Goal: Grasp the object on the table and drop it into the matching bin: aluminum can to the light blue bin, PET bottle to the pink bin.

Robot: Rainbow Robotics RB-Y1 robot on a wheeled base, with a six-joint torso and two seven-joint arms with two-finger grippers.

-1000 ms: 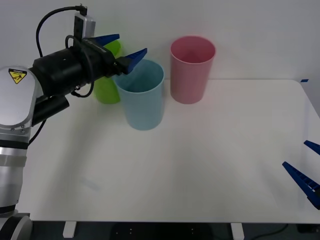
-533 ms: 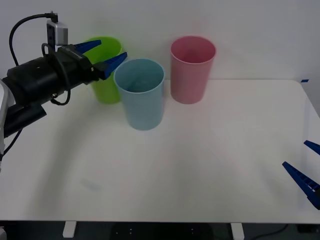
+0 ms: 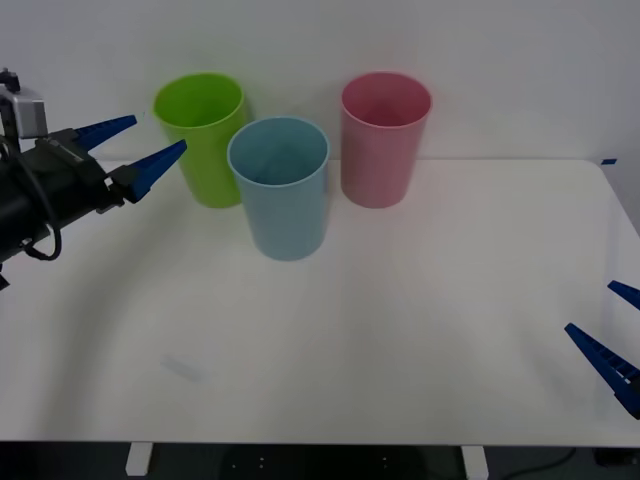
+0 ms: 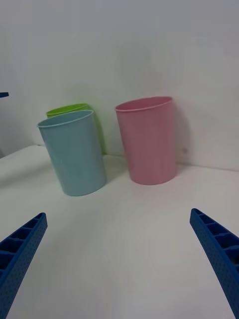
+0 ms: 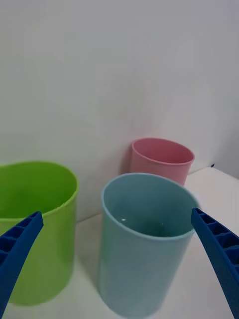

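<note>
Three tall cups stand upright at the far side of the white table (image 3: 420, 330), close to the wall. The green cup (image 3: 201, 135) is the most left one. The blue cup (image 3: 283, 185) stands a little nearer and just to the right of it, and the two look almost touching from the front. The pink cup (image 3: 383, 135) is on the right of the blue one, with a small gap between them.

The left gripper (image 3: 140, 147) hangs in the air at the left edge of the scene, just left of the green cup and well above the height of its rim. Its two blue fingers are spread apart and nothing is between them. They point to the right, toward the cups. From the camera on this wrist, the blue cup (image 5: 144, 239) is looked into from above; something small and pale shows low on its inner wall, but I cannot tell if this is the can.

The right gripper (image 3: 620, 335) stays raised at the near right corner of the table, well apart from the cups. Its fingers (image 4: 219, 254) are also released wide and hold nothing.
</note>
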